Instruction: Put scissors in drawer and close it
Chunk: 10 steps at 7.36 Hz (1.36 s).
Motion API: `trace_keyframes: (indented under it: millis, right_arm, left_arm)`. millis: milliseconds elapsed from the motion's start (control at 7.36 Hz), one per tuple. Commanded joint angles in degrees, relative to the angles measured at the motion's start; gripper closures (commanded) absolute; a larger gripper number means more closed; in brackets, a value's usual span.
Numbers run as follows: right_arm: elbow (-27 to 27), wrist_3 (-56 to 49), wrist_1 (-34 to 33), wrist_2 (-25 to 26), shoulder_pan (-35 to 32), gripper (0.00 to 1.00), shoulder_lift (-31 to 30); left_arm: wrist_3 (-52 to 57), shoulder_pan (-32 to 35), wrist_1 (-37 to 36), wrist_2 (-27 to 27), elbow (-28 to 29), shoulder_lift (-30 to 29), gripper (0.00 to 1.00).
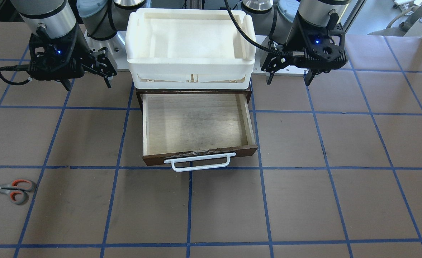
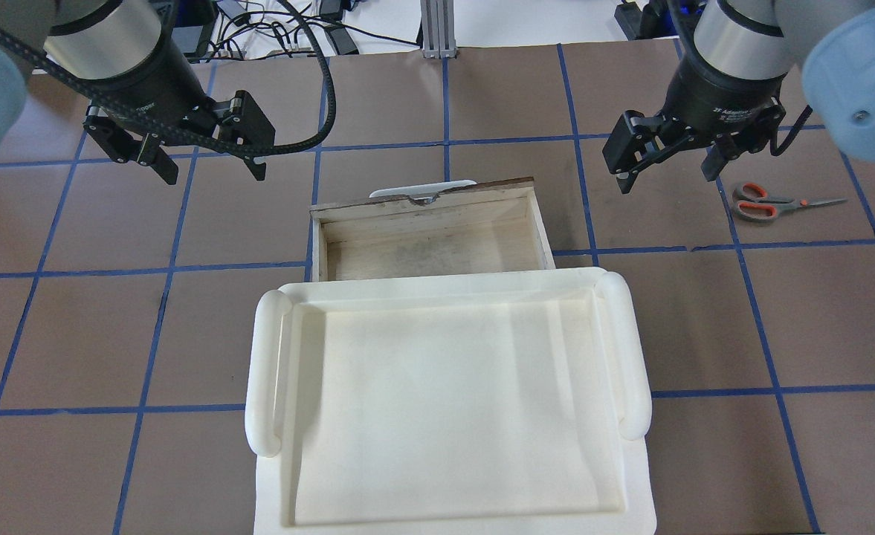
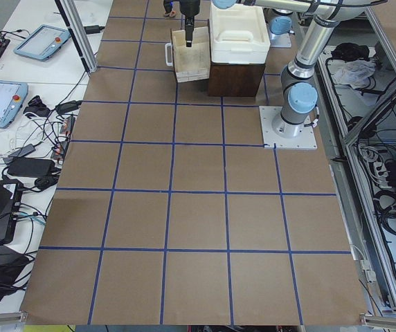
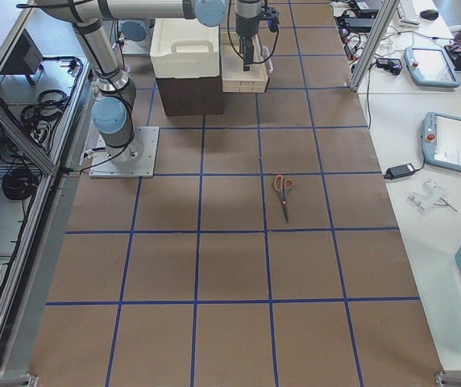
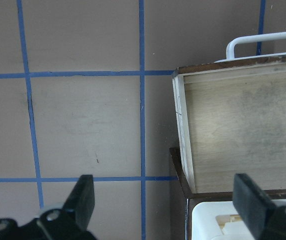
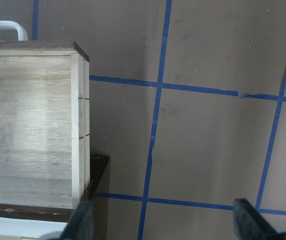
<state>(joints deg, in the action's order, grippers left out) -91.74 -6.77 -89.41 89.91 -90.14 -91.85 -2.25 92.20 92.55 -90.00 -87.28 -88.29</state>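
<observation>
The scissors [image 1: 12,190] lie flat on the brown table, far out on my right side, and show in the overhead view [image 2: 772,202] and the exterior right view [image 4: 284,189]. The drawer [image 1: 196,122] is pulled open and empty, with its white bar handle [image 1: 200,162] towards the operators' side; it also shows from overhead [image 2: 422,245]. My right gripper [image 2: 667,178] hangs open and empty above the table between drawer and scissors. My left gripper [image 2: 214,169] hangs open and empty on the drawer's other side. Both wrist views show the drawer's side walls [image 5: 180,130] [image 6: 80,125].
A white plastic bin [image 2: 444,401] sits on top of the dark brown case [image 1: 139,95]. Blue tape lines grid the table. Screens and cables lie on side benches [image 3: 18,104] beyond the table's edge.
</observation>
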Motion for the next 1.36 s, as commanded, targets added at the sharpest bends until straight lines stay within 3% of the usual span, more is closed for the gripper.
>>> trace_keyframes:
  millis: [0, 1222]
  right_arm:
    - [0.0, -0.1, 0.0, 0.4, 0.0, 0.00, 0.1]
    - [-0.1, -1.0, -1.0, -0.2, 0.0, 0.00, 1.3]
  left_arm:
    - [0.0, 0.0, 0.0, -0.1, 0.0, 0.0, 0.00]
    - [0.1, -0.1, -0.4, 0.3, 0.1, 0.0, 0.00]
